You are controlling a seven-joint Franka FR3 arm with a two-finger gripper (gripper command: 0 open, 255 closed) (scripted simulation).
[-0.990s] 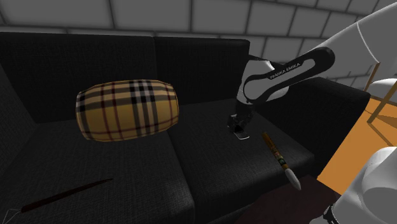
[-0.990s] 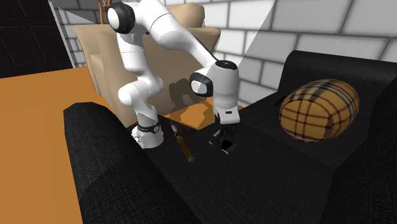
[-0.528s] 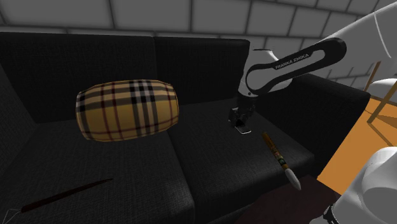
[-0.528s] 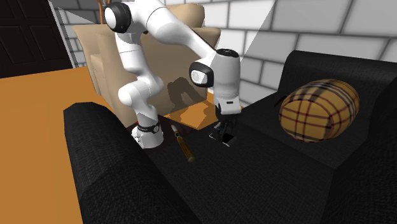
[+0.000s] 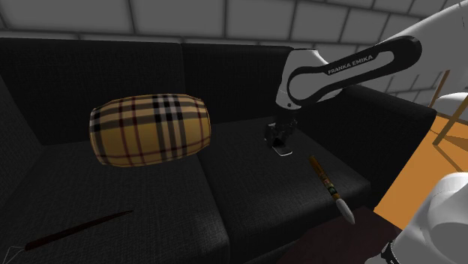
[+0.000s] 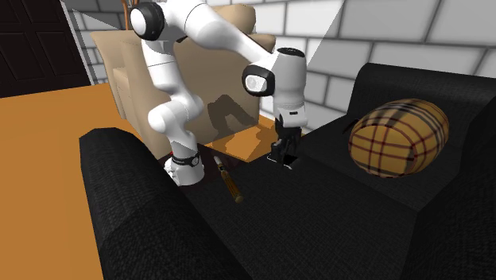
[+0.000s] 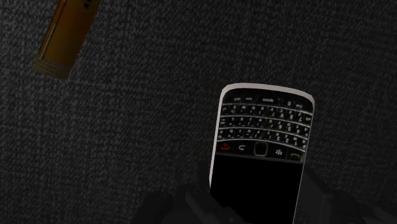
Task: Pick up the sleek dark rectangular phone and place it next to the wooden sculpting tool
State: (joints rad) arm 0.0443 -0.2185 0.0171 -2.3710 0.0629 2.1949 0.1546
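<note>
A white robot arm (image 5: 337,71) reaches over a black fabric sofa (image 5: 247,199). Its black claw (image 5: 279,138) is pinching a dark rectangular phone with a silver rim and a small keyboard (image 7: 261,153). In the wrist view the two fingers (image 7: 181,207) clasp the phone's lower end, and its screen and keys face the camera.

Compared with a second ago, the arm's elbow stands higher. The claw also sits higher in both outside views and has shifted slightly toward the sofa front. The phone has come up with it and now appears to hang clear of the seat rather than lie on it. This suggests the pick-up is done and the carry is only starting.

A slim brown object with a pale tip (image 5: 330,189) lies flat on the seat where it was. In the shoulder view it is at about four o'clock from the claw, near it but apart. In the wrist view its brown end shows at about ten o'clock from the phone.

A yellow plaid barrel-shaped cushion (image 5: 150,127) rests at nine o'clock from the claw, well apart. The wooden sculpting tool, a thin dark reddish stick (image 5: 75,229), lies far off at eight o'clock.

The phone has yet to travel toward the tool, come down beside it and be released. The risk I would expect is nudging the tool on the way down.
</note>
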